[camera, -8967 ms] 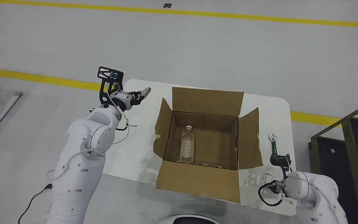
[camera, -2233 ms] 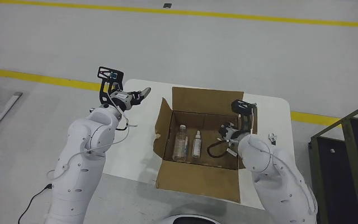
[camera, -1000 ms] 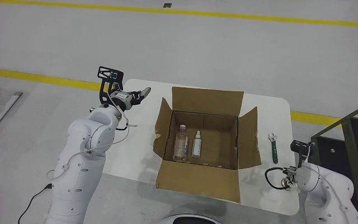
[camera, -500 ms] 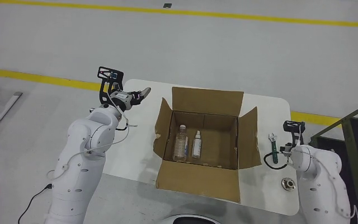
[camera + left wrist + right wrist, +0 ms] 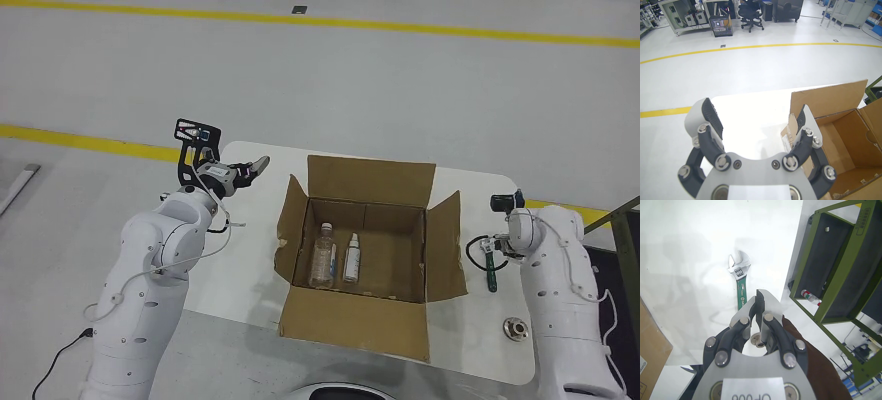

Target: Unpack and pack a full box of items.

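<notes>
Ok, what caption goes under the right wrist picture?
Right arm's shut fingers hover over a green-handled wrench on the white table.

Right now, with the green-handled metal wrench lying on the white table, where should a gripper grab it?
Grip the green-handled metal wrench at mid-handle, probably from straight above, closing across its narrow width: it lies flat on the white table, and the handle is straight while the head is wider.
</notes>
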Controlling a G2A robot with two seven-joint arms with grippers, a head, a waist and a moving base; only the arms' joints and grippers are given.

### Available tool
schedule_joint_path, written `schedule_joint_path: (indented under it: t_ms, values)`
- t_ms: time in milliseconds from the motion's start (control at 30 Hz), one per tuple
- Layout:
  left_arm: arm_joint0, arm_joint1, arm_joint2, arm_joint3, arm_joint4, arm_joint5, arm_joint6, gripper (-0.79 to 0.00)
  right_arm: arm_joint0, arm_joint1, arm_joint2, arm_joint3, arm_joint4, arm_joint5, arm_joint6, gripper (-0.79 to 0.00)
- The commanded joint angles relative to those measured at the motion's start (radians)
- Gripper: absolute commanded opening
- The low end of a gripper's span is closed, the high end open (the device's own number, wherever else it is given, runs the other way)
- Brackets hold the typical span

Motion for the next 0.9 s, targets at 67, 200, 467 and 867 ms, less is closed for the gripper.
schedule_joint_path:
  t_ms: [67,200,467,867]
  values:
    - [0.0,0.0,0.0,0.0,0.0,0.0,0.0,0.0,0.012,0.001,-0.008,0.01,-0.017,-0.003,0.016,-0.785]
    - [0.0,0.0,0.0,0.0,0.0,0.0,0.0,0.0,0.012,0.001,-0.008,0.01,-0.017,-0.003,0.016,-0.785]
    - [0.0,0.0,0.0,0.0,0.0,0.0,0.0,0.0,-0.038,0.004,0.021,-0.015,0.051,-0.02,-0.052,-0.785]
    - [0.0,0.0,0.0,0.0,0.0,0.0,0.0,0.0,-0.088,0.026,0.116,-0.006,0.179,-0.077,-0.085,-0.465]
